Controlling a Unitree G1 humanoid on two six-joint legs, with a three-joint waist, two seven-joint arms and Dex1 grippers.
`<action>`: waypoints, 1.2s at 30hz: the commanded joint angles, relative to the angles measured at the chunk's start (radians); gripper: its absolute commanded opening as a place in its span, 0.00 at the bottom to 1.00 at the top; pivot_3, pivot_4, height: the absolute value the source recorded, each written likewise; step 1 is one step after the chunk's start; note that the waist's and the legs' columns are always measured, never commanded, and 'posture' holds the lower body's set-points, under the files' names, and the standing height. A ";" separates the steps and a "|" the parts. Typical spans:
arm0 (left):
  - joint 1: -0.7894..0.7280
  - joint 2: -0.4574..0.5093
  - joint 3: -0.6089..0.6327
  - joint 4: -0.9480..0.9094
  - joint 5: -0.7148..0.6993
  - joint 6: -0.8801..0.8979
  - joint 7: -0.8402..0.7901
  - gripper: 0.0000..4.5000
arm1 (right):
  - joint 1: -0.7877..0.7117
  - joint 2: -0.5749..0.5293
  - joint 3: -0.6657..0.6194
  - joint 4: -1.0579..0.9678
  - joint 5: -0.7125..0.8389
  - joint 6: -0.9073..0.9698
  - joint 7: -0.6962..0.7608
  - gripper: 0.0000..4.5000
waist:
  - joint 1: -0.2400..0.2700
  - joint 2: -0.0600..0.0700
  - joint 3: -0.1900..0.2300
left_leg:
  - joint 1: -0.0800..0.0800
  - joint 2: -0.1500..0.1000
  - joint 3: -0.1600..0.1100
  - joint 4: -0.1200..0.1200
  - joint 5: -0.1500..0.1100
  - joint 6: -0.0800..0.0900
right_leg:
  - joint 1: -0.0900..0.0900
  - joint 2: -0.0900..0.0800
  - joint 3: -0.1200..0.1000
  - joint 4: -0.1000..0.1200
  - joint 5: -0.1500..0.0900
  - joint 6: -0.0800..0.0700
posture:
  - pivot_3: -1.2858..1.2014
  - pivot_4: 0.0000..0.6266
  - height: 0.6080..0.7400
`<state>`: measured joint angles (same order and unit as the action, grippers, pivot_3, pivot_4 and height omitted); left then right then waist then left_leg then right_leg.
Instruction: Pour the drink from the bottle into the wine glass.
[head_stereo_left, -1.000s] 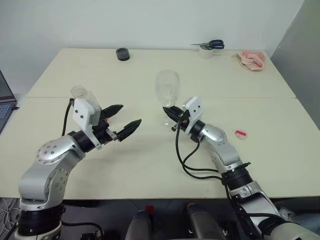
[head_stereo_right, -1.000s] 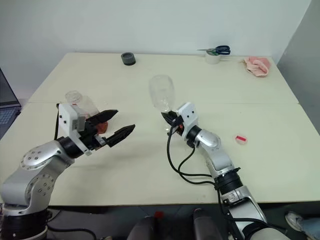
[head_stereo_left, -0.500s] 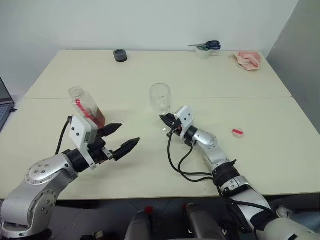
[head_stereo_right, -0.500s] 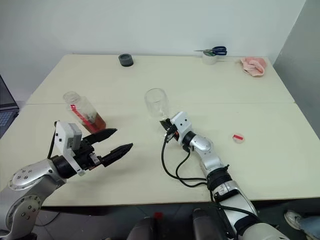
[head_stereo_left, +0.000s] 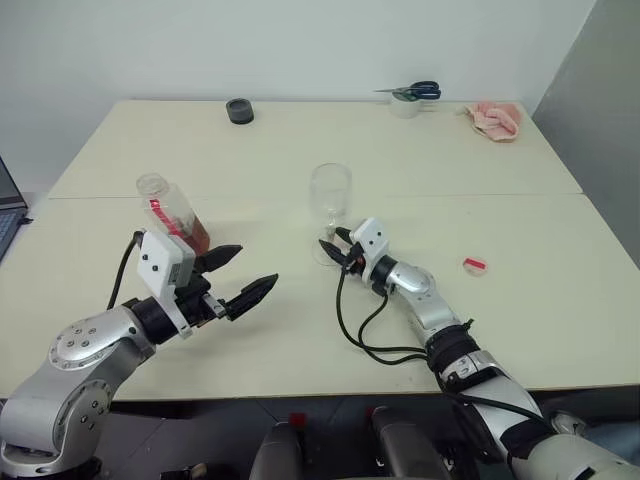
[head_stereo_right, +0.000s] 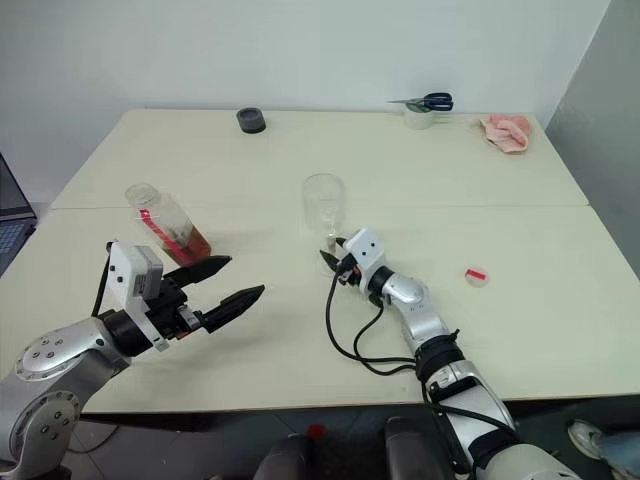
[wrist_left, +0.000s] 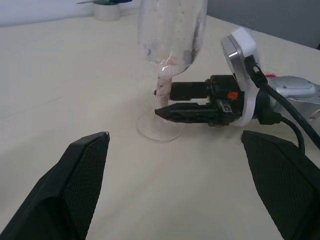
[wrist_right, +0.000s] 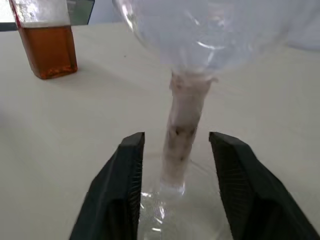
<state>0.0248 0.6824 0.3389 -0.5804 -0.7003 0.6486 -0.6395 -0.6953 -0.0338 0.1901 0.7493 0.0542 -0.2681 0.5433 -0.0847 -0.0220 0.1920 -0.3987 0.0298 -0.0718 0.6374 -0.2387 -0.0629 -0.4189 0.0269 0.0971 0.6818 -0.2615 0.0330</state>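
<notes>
The wine glass (head_stereo_left: 330, 192) stands upright on the table (head_stereo_left: 300, 330) at its middle, clear and without liquid. My right gripper (wrist_right: 177, 137) is open, one finger on each side of the stem (wrist_right: 181, 132) with a small gap on both sides, low near the foot. At the left stands the bottle (head_stereo_left: 172, 214), uncapped, with the amber drink (wrist_right: 47, 50) in its lower part. My left gripper (head_stereo_left: 257, 266) hovers in front of the bottle, open wide with nothing between its fingers, and points toward the glass (wrist_left: 170, 30).
A pink-red cap (head_stereo_left: 475, 264) lies on the table to the right of my right arm. Along the far edge are a black tape roll (head_stereo_left: 239, 110), scissors on a white roll (head_stereo_left: 410, 95) and a pink cloth (head_stereo_left: 495, 117). A laptop (head_stereo_left: 5, 205) sits at the left edge.
The glass, held tilted above the table a second ago, has come down and now stands upright. My right gripper has opened off its stem. The left arm drew back slightly.
</notes>
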 joint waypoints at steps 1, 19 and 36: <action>-0.015 0.012 0.008 -0.002 0.005 -0.017 0.001 1.00 | -0.001 -0.007 -0.012 -0.081 0.004 0.007 0.020 0.79 | 0.000 0.000 0.000 | 0.000 0.000 0.000 0.000 0.000 0.000 | 0.000 0.000 0.000 0.000 0.000 0.000 | 0.52 0.24 1.00; 0.032 -0.379 0.055 0.187 0.242 -0.301 0.369 1.00 | -0.080 -0.622 -0.199 -0.844 0.345 0.877 0.416 0.99 | 0.015 0.001 0.001 | 0.000 -0.002 0.002 0.006 0.000 0.000 | 0.003 -0.003 0.001 -0.001 0.001 0.004 | 0.52 0.24 1.00; -0.212 -0.248 0.074 0.256 0.359 -0.184 0.502 1.00 | -0.421 -0.519 -0.171 -0.829 0.556 1.042 0.523 0.99 | 0.027 -0.001 0.000 | -0.002 -0.001 -0.001 0.006 0.000 0.000 | 0.003 -0.001 -0.001 -0.002 0.001 0.004 | 0.52 0.24 1.00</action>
<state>-0.1709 0.4171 0.3982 -0.3060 -0.3493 0.4560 -0.1472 -1.0909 -0.5478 0.0336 -0.0697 0.6040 0.7910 1.0638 -0.0577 -0.0227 0.1917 -0.4006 0.0286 -0.0728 0.6435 -0.2391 -0.0626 -0.4159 0.0260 0.0959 0.6797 -0.2607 0.0367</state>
